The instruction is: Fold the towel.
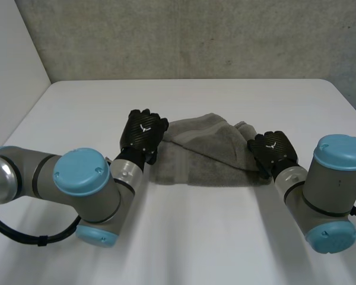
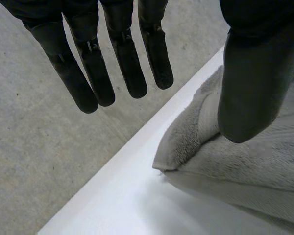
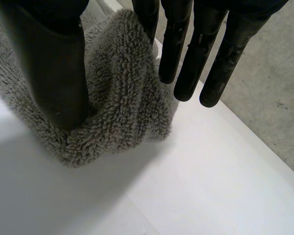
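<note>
- Two hands bracket the towel [image 1: 207, 155], which lies near the middle of the white table [image 1: 196, 237]. In the head view the left hand [image 1: 143, 134] is at its 9 o'clock end and the right hand [image 1: 275, 152] at its 3 o'clock end.
- We judge this placement as readying both ends for a fold: each hand sits where it can take an edge and carry it across.
- Left hand: fingers [image 2: 90, 78] straight and spread, clear of the cloth. The thumb [image 2: 250, 93] hangs over the towel's corner. Nothing pinched.
- Right hand: fingers [image 3: 186, 58] straight, held apart from the thumb [image 3: 59, 73]. A bunched lump of towel sits in the gap, against the thumb. We read it as not yet gripped.
- Towel: grey terry with thick looped pile, partly doubled. A rumpled upper layer lies over a flatter lower one, its edge running from about 10 o'clock to 4 o'clock.
- Edges do not line up. The 3 o'clock end is bunched and the 6 o'clock edge is fairly straight.
- We judge the fold unfinished.
</note>
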{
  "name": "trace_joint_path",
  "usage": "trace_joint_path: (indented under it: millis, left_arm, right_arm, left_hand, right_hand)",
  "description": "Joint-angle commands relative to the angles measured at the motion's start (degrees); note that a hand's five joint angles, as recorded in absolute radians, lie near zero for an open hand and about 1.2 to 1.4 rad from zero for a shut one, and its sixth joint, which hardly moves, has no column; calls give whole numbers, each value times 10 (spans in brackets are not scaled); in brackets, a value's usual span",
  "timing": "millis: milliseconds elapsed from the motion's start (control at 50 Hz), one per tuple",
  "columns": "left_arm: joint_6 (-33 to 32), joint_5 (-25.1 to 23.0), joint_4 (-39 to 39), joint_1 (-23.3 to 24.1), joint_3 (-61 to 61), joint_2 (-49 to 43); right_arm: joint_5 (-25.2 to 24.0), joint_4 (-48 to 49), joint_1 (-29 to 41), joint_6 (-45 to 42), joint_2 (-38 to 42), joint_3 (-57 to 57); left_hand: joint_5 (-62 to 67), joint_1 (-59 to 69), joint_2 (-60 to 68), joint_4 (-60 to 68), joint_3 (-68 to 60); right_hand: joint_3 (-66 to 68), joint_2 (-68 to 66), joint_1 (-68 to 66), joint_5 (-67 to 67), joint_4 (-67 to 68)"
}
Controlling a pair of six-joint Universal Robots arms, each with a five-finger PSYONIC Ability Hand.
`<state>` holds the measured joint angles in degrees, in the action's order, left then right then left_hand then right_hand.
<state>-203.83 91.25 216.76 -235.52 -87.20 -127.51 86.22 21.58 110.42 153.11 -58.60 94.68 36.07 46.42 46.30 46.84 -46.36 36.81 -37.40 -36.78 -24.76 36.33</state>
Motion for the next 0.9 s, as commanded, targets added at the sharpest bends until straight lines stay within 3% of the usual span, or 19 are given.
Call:
trace_joint_path:
  millis: [20, 120, 300, 340, 380, 480, 660, 860, 900]
  left_arm:
    - [2, 0, 0, -1, -60, 38]
    - [4, 0, -1, -3, -86, 74]
    - [5, -1, 8, -15, -112, 98]
    - [5, -1, 8, -16, -113, 98]
    - [5, -2, 7, -16, -114, 97]
    - [5, -1, 8, -17, -115, 96]
    - [5, -2, 12, -16, -107, 90]
    - [1, -15, 57, -4, -63, 55]
    - [0, -41, 59, 8, -17, 30]
  right_arm:
    - [-47, -22, -6, 25, -24, -5]
    - [-108, -80, -9, 84, -24, -34]
    - [-145, -95, -10, 105, -13, -40]
    - [-161, -85, -9, 88, -13, -32]
    - [-212, -46, -5, 29, -19, 4]
    - [-258, -29, -4, -77, -24, 46]
    - [-262, -101, -9, -263, -20, 59]
    - [-257, -102, -17, -292, -20, 58]
    - [-256, -102, -18, -292, -20, 58]
  left_hand:
    - [-34, -37, -36, -42, 37]
    - [-56, -59, -58, -64, 59]
    - [-78, -81, -80, -85, 81]
    - [-79, -83, -82, -87, 82]
    - [-84, -88, -87, -92, 87]
    - [-94, -98, -97, -102, 97]
    - [-145, -148, -147, -153, 148]
    - [-214, -217, -216, -222, 217]
    - [-216, -219, -218, -223, 218]
  right_hand:
    - [-18, 24, 18, -2, -14]
    - [-15, 21, 15, -6, -10]
    - [-17, 22, 16, -4, -12]
    - [-18, 24, 18, -2, -14]
    - [-23, 29, 23, 3, -19]
    - [-32, 38, 31, 11, -27]
    - [-44, 49, 43, 23, -39]
    - [-44, 49, 43, 23, -39]
    - [-44, 49, 43, 23, -39]
